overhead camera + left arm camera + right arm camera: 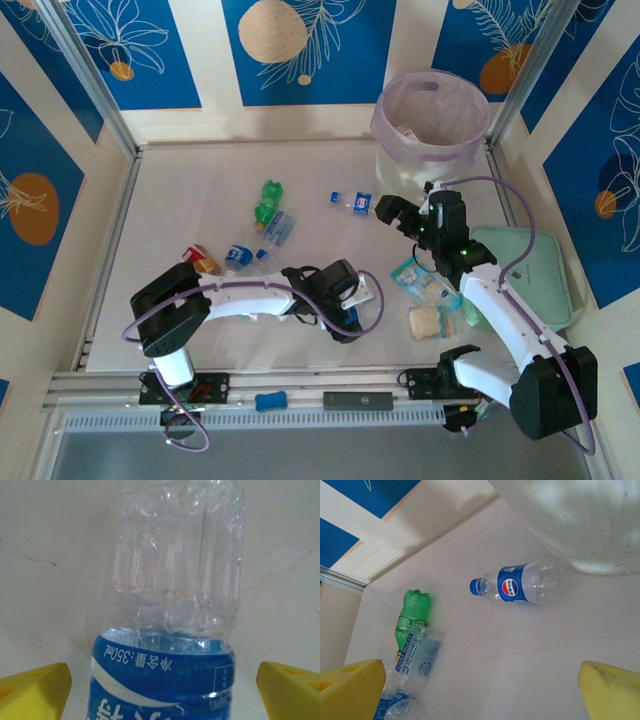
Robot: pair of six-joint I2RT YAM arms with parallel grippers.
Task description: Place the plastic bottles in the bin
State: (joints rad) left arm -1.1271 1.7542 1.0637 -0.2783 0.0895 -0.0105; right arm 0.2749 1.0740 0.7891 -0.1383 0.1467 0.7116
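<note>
Left gripper (162, 690) spread, straddling clear bottle (170, 580) at centre frame, jaws clear of it. Thin, slick plastic may squirt out on closing. Right gripper (404, 214) spread, empty. Bin (470, 140) upper right of top view, well apart.

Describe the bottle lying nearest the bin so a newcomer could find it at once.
Find the white bin with the pink liner at the far right of the table. Just left of its base, a clear bottle lies on its side, by itself. Unlike the green bottle farther left, it has a blue cap and a blue label with a round red, white and blue logo.
</note>
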